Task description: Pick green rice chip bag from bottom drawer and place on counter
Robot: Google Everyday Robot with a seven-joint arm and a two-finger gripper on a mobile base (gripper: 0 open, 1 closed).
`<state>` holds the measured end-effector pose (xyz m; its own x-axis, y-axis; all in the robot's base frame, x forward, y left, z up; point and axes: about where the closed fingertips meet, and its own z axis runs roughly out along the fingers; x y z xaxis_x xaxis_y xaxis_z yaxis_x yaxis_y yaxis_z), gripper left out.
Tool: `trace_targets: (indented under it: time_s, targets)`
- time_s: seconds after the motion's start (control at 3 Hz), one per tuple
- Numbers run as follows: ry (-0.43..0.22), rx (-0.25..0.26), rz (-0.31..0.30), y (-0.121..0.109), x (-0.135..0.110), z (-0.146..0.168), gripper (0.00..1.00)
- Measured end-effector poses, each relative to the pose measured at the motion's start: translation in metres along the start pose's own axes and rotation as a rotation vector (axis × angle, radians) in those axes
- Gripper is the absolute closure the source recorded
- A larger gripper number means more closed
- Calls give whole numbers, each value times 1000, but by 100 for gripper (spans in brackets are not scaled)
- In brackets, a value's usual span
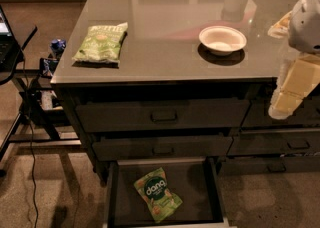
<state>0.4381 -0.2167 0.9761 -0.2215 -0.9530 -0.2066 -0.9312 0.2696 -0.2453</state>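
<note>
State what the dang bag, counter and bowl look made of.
The green rice chip bag looks like thin plastic film: creased, slightly shiny. The counter is glossy grey, perhaps glass or laminate: it shows reflections. The bowl is matte white, paper or plastic. The gripper, pale plastic-looking, hangs at the right edge.

Bottom drawer [197, 192] lies open below (claw [281, 109] far right).

Cream tool [283, 106] at right, green rice chip bag [157, 195], dark grey bottom drawer [196, 192], glossy grey counter [165, 22]
</note>
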Motion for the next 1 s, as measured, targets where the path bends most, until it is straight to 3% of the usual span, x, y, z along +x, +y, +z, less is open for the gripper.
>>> trace_targets:
  time_s: [0.33, 1.0]
  targets:
    - [-3, 6, 3, 1, 0, 3, 0]
    - [24, 7, 75, 14, 1, 72, 0]
